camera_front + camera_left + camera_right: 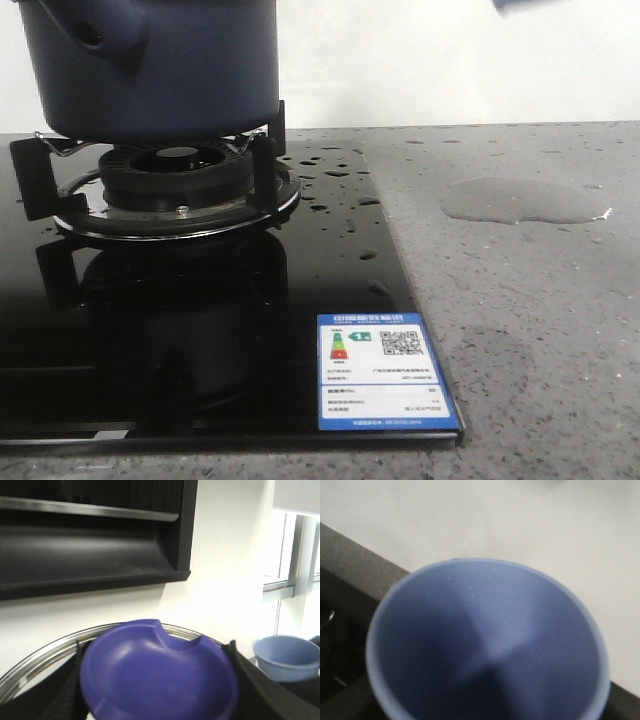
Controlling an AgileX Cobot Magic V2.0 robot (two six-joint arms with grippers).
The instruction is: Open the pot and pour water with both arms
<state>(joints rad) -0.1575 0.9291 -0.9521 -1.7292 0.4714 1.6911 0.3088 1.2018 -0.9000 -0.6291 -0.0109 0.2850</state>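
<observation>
Lid off, pour done
Left gripper grips lid; cup fills right view, grip unseen; pot on burner; puddle on counter.

Pot on burner, at far left of cooktop. Label on cooktop's near right corner. Droplets right of burner. Puddle on surface, right of cooktop. Lid between left jaws, cup beside it.
</observation>
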